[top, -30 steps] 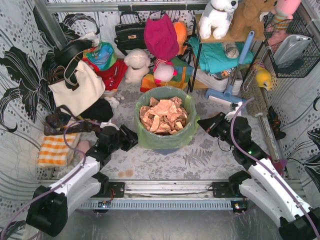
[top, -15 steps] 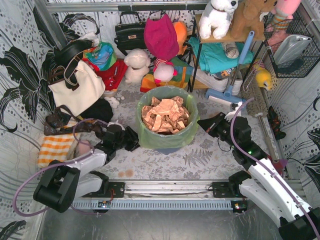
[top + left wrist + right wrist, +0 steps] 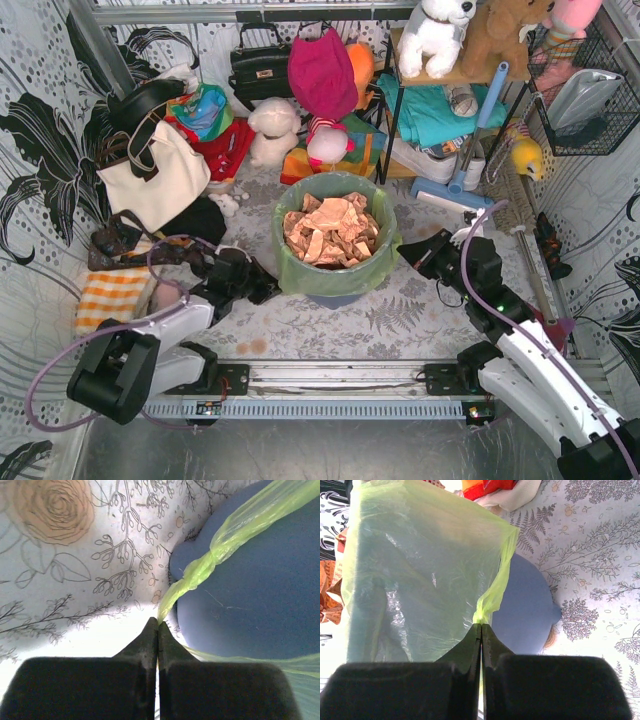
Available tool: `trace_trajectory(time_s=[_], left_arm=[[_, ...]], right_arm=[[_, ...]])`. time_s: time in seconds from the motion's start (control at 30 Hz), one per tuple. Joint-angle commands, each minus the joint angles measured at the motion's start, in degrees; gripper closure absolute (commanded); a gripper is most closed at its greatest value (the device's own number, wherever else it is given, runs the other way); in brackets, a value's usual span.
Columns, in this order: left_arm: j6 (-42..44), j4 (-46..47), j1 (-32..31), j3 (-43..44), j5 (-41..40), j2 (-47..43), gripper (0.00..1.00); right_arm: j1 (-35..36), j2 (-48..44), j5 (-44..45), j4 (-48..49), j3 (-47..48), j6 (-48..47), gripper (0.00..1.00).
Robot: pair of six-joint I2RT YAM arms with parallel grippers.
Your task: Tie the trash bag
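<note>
trash bag [image 3: 290,262] drapes bin [image 3: 527,605], hiding its rim.

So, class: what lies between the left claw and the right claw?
The blue-grey bin, lined with the trash bag and full of orange-tan paper; the top view shows it.

Lt-green trash bag [image 3: 420,570], blue-grey bin [image 3: 525,610]

The tabletop [image 3: 400,310] is covered by a cloth [image 3: 300,330] printed with grey ferns. The walls [image 3: 40,150] are hung with white fabric patterned with black blossoms. A black metal shelf [image 3: 390,110] is set at the back, loaded with plush toys [image 3: 435,35] and teal cloth [image 3: 430,110]. A wire basket [image 3: 600,135] is hung on the right wall; handbags [image 3: 155,180] are piled at the left.
</note>
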Motion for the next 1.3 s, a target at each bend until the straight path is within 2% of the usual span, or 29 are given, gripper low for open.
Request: trace_trajectory(time_s=[0.0, 0.13, 0.3, 0.53, 0.8, 1.03, 1.27], left_arm=[[3.1, -13.5, 0.1, 4.5, -6.9, -6.9, 1.0], [4.5, -22.4, 0.2, 7.6, -11.6, -16.8, 1.0], [8.1, -23.3, 0.2, 11.8, -12.8, -26.1, 1.0], [11.1, -22.8, 0.2, 18.7, -11.0, -31.4, 1.0], [13.7, -20.0, 0.2, 27.6, -5.7, -30.7, 1.0], [16.3, -19.4, 0.1, 33.9, -4.9, -29.6, 1.0], [17.2, -14.4, 0.2, 40.1, 1.0, -24.5, 1.0]], right_arm=[[-0.2, -1.6, 1.4, -1.0, -0.3, 0.3, 1.0], [-0.2, -1.9, 2.5, -3.1, 1.6, 0.6, 1.0], [-0.2, -3.0, 1.9, -2.9, 2.9, 0.0, 1.0], [-0.2, -7.1, 0.7, 2.1, 4.1, 1.3, 1.0], [-0.2, -3.7, -3.8, 7.3, 9.8, -0.4, 1.0], [-0.2, -1.4, -5.5, 12.7, 14.1, -0.7, 1.0], [-0.2, 4.8, -9.5, 20.5, 17.9, -0.3, 1.0]])
